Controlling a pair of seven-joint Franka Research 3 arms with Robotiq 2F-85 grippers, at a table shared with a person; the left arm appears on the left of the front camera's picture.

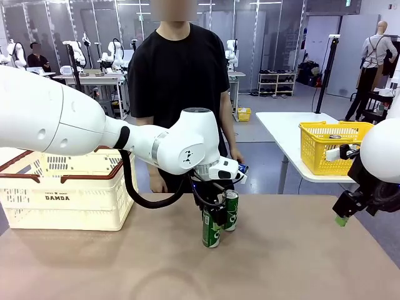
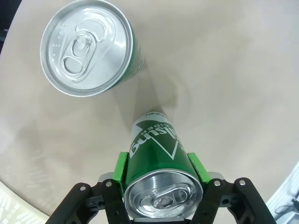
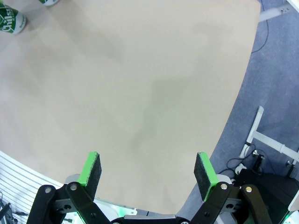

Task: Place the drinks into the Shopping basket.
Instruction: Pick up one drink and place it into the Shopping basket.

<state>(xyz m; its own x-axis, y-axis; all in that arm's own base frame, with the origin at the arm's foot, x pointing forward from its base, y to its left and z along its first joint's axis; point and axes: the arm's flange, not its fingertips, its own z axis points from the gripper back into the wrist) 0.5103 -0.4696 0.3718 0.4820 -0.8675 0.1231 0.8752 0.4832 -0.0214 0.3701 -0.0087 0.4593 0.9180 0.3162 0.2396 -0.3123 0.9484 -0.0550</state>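
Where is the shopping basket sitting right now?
Front view: the Shopping basket stands on the table's left side, partly behind the left arm, well left of the two green cans at the centre.

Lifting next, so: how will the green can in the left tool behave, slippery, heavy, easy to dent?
The held can looks sealed, so probably full, fairly heavy and stiff. Smooth wall may slip, though left tool clamps both sides.

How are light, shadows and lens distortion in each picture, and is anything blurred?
Front view: even room light, sharp, only faint shadows on the tan table. Left wrist view: wide-angle lens makes the gripped green metal can and the free-standing green can lean apart; soft shadows beside them, mild sheen on their silver tops. Right wrist view: the table's edge bows; faint broad shadow; nothing blurred.
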